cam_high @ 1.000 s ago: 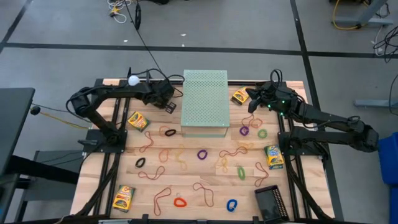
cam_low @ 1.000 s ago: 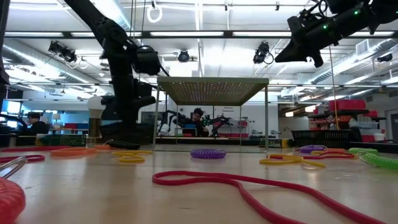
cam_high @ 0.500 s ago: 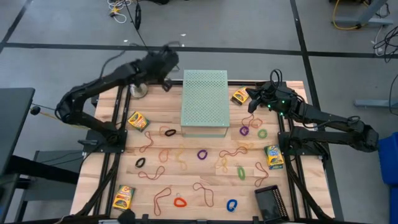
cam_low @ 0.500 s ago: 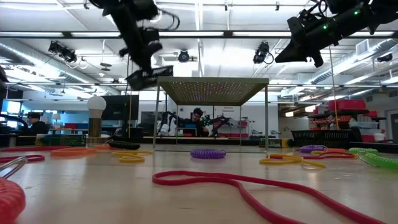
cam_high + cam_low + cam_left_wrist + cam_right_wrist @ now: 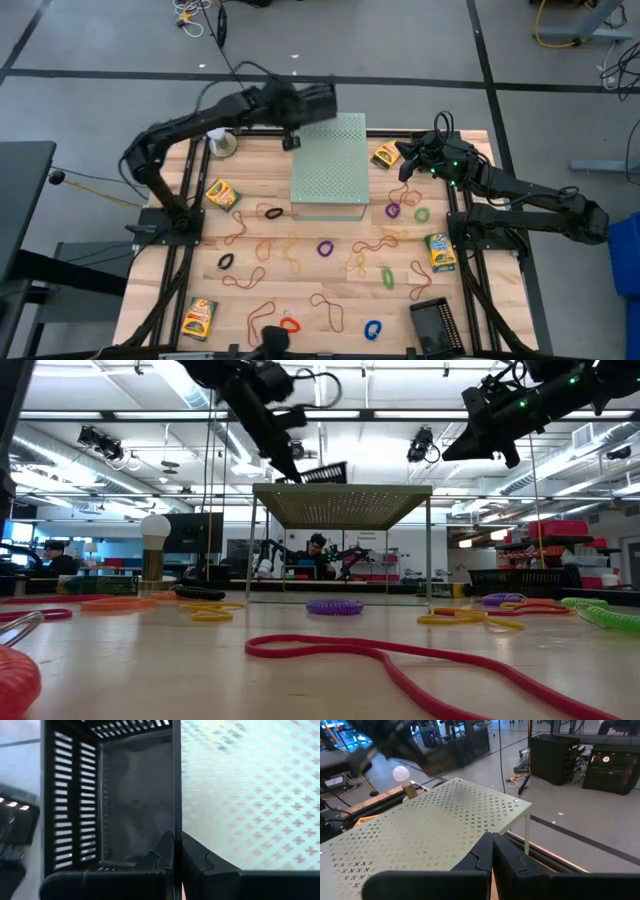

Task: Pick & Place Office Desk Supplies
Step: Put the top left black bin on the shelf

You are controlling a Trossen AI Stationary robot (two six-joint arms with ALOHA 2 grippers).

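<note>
My left gripper (image 5: 288,140) is pinched on the wall of a black mesh tray (image 5: 312,100), held aloft over the perforated box's (image 5: 328,165) 11 o'clock corner. My right gripper (image 5: 402,157) is pressed together, empty, hovering at the box's 3 o'clock side beside a crayon box (image 5: 387,154). Rubber bands (image 5: 372,244) and small coloured loops (image 5: 325,248) lie scattered on the table (image 5: 300,290) from 4 to 8 o'clock of the box. Further crayon boxes sit at 9 o'clock (image 5: 221,194), 4 o'clock (image 5: 439,251) and 7 o'clock (image 5: 199,317).
</note>
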